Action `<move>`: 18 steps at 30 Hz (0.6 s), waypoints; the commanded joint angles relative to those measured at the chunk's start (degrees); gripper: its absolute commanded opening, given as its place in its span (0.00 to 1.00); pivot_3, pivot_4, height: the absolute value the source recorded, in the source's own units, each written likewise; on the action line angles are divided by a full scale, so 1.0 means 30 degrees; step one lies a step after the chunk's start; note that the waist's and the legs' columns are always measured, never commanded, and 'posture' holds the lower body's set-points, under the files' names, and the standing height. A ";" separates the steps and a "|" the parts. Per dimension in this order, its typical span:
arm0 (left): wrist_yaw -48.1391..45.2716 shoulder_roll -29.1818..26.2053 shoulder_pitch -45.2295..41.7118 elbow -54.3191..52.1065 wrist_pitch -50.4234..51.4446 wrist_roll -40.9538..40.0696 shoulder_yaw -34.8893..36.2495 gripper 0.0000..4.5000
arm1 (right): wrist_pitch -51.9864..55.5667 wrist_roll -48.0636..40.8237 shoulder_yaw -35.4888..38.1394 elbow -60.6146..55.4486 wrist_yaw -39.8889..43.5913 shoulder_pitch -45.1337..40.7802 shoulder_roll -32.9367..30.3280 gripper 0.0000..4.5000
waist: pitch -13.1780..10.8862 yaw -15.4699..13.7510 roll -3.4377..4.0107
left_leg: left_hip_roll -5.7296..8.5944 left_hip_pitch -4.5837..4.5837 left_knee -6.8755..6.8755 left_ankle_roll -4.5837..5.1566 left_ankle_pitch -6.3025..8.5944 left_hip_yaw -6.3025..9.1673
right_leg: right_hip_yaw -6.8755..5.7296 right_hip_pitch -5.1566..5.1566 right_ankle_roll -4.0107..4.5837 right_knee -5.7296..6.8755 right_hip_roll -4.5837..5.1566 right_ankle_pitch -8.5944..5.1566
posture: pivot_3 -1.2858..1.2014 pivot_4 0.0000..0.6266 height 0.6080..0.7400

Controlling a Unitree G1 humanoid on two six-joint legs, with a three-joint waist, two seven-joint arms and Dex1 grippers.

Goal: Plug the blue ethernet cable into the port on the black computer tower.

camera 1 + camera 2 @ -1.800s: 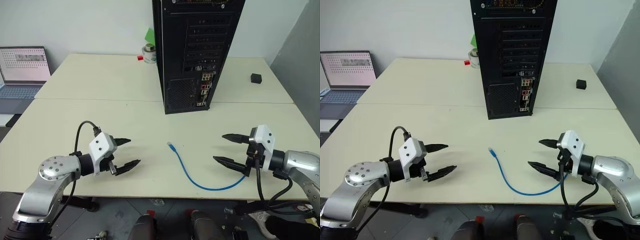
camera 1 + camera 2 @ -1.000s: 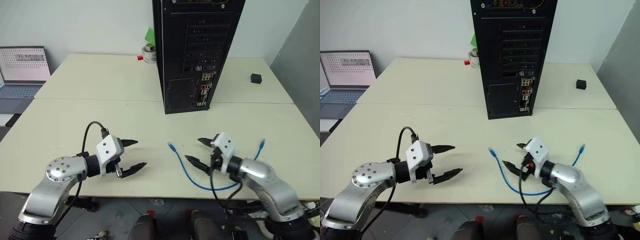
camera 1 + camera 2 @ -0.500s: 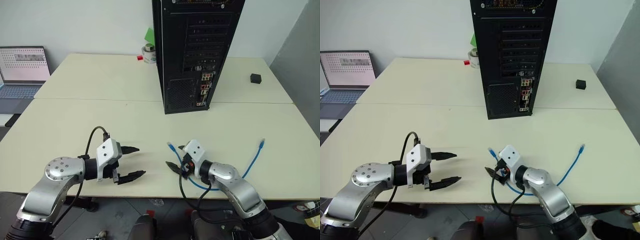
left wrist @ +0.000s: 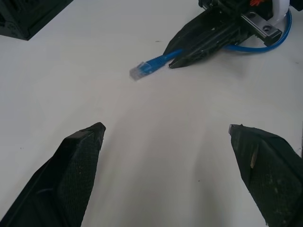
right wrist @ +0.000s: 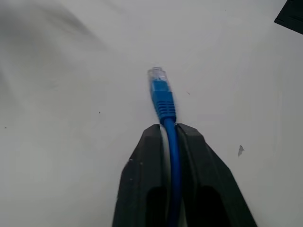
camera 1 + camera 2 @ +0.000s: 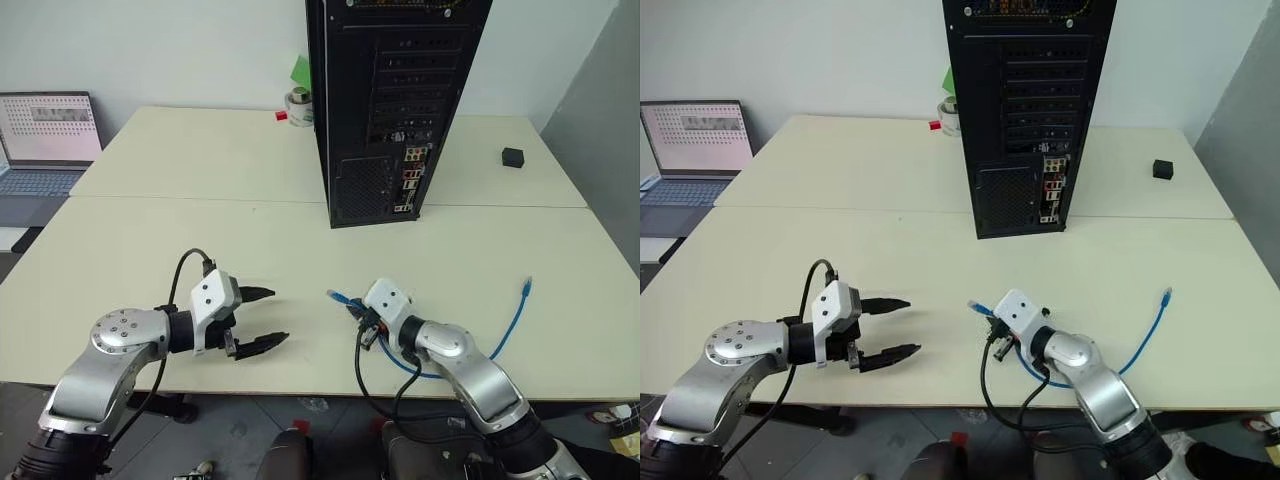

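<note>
Blue ethernet cable [image 6: 500,335] lies near the table's front edge; the right gripper [image 5: 169,137] pinches it just behind the pale translucent plug [image 5: 156,74]. Left gripper [image 6: 262,318] hangs spread. Grasping appears complete; next: lift, align plug with the port [image 6: 408,185] on the tall black metal computer tower [image 6: 385,100].

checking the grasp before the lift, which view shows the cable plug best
The right wrist view: the plug juts just past the shut jaws of the right gripper, on the blue ethernet cable. The left wrist view shows it side-on; the head views show it small.
</note>
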State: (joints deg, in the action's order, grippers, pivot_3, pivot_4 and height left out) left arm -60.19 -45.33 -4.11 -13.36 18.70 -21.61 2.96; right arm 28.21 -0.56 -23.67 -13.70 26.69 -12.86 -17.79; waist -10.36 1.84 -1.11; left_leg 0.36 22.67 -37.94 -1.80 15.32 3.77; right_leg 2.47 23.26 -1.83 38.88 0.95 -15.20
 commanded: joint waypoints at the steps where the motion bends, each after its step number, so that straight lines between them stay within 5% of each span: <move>1: 0.0061 0.0011 -0.0575 0.0129 -0.0387 0.0454 -0.0370 1.00 | -0.0161 0.0128 0.0314 -0.0944 0.0515 -0.0334 -0.0333 0.01 | 0.0000 0.0002 0.0000 | 0.0002 -0.0001 0.0000 0.0000 0.0000 0.0000 | 0.0000 0.0000 0.0000 0.0000 -0.0001 0.0000 | 0.52 0.24 1.00; 18: -0.2150 0.0741 -0.4626 0.2280 -0.0765 0.1193 -0.3216 1.00 | -0.1452 -0.1709 -0.0135 -0.2528 0.6821 -0.3104 -0.2653 0.01 | -0.0001 0.0012 -0.0004 | -0.0005 0.0007 -0.0003 0.0001 0.0000 0.0010 | -0.0006 0.0004 0.0001 0.0007 -0.0024 0.0001 | 0.52 0.24 1.00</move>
State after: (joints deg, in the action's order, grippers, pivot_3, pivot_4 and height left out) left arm -65.65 -43.42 -16.64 -6.14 17.21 -17.59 -6.82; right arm 25.32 -5.36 -23.94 -18.88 45.82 -20.51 -25.38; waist -10.37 1.88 -1.13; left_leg 0.35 22.70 -37.95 -1.80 15.32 3.81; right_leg 2.45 23.27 -1.83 38.91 0.87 -15.19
